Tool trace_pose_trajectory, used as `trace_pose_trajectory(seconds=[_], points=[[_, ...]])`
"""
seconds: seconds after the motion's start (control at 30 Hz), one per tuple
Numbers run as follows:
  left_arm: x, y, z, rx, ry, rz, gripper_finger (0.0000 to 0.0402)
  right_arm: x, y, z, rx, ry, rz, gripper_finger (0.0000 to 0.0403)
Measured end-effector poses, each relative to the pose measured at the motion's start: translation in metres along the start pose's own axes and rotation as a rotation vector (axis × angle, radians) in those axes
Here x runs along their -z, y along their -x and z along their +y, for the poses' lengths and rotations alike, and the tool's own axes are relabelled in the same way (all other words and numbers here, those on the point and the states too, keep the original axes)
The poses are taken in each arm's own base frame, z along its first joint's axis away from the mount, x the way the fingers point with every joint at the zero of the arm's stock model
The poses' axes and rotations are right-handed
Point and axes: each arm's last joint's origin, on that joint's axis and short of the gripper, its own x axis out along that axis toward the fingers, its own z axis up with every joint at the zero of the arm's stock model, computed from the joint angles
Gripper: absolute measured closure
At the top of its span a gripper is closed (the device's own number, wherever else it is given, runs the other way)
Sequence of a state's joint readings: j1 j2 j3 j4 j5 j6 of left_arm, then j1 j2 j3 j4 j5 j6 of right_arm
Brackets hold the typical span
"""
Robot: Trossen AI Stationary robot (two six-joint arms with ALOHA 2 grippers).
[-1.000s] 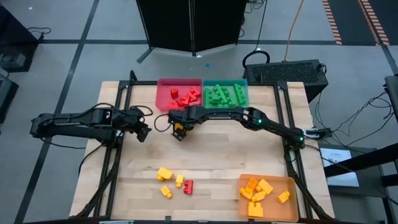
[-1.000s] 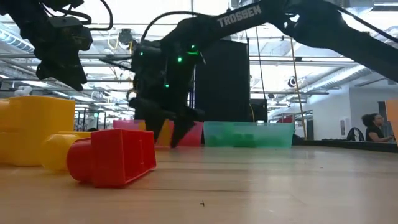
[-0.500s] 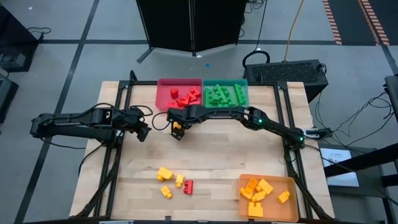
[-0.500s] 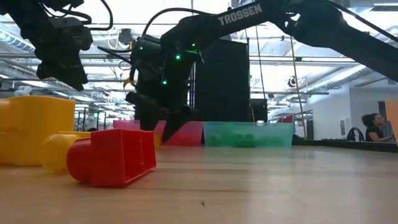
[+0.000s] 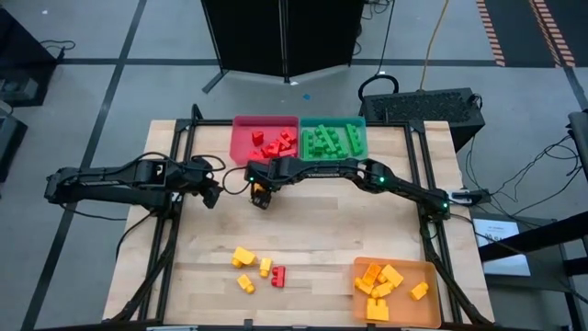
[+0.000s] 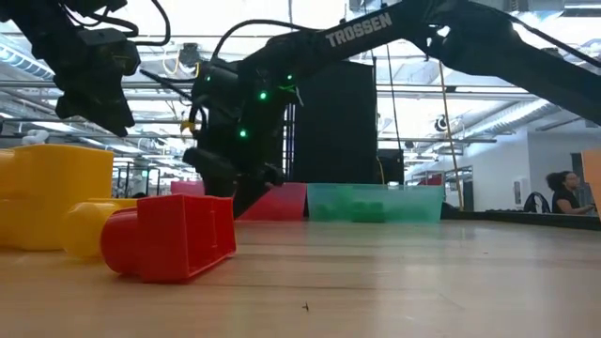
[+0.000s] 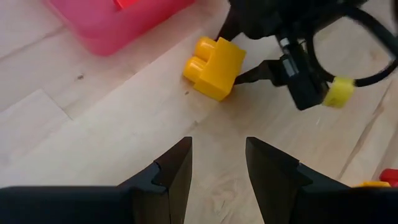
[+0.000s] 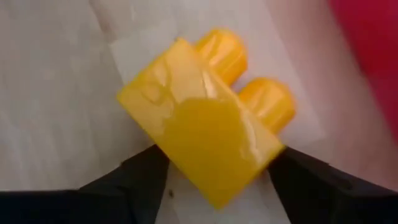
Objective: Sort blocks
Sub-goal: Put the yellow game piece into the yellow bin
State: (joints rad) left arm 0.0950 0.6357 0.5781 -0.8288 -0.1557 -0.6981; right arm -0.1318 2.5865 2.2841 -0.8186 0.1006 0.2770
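Note:
A yellow block (image 7: 214, 67) lies on the table just in front of the red tray (image 5: 237, 138), with its two studs (image 8: 249, 78) pointing sideways toward that tray. My right gripper (image 5: 261, 197) reaches down over it, fingers on either side. My left gripper (image 5: 213, 196) hangs a little to the block's left, above the table, partly open and holding nothing. Near the front edge lie several loose yellow blocks (image 5: 243, 256) and one red block (image 5: 278, 275). That red block (image 6: 174, 235) is close up in the low view. My right gripper has the yellow block between its two fingers, which meet two opposite flat sides (image 8: 158, 152) at the end away from the studs. The fingers (image 7: 255, 73) slant down from above. The block rests on the table, lying on its side.
The red tray holds red blocks. The teal tray (image 5: 362, 138) beside it holds green ones. An orange tray (image 5: 432, 271) with yellow blocks sits at the front right. Bare wood lies between the arms and the front pile.
My right gripper has rolled its wrist over the yellow block, shifted slightly toward the table's left and sunk a little. Its fingers have come in against the block's sides. The block has stayed on the table.

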Motion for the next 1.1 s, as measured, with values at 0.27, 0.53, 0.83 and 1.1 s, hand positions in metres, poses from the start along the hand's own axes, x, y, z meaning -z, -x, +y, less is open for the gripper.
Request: trace_pose_trajectory(seconds=[0.27, 0.53, 0.83, 1.1], points=[[0.0, 0.0, 0.0, -0.002, 0.014, -0.008, 0.0249, 0.005, 0.0, 0.002, 0.006, -0.015, 0.046, 0.0323], [0.0, 0.0, 0.0, -0.003, 0.031, -0.009, 0.0249, 0.016, 0.018, 0.013, 0.014, 0.027, 0.15, 0.039], [0.0, 0.0, 0.0, 0.0, 0.055, -0.004, 0.0249, 0.007, 0.112, 0.027, 0.013, 0.206, 0.067, 0.0402], [0.0, 0.0, 0.0, -0.002, 0.057, -0.004, 0.0249, 0.03, 0.209, 0.034, 0.002, 0.267, 0.136, 0.0402]])
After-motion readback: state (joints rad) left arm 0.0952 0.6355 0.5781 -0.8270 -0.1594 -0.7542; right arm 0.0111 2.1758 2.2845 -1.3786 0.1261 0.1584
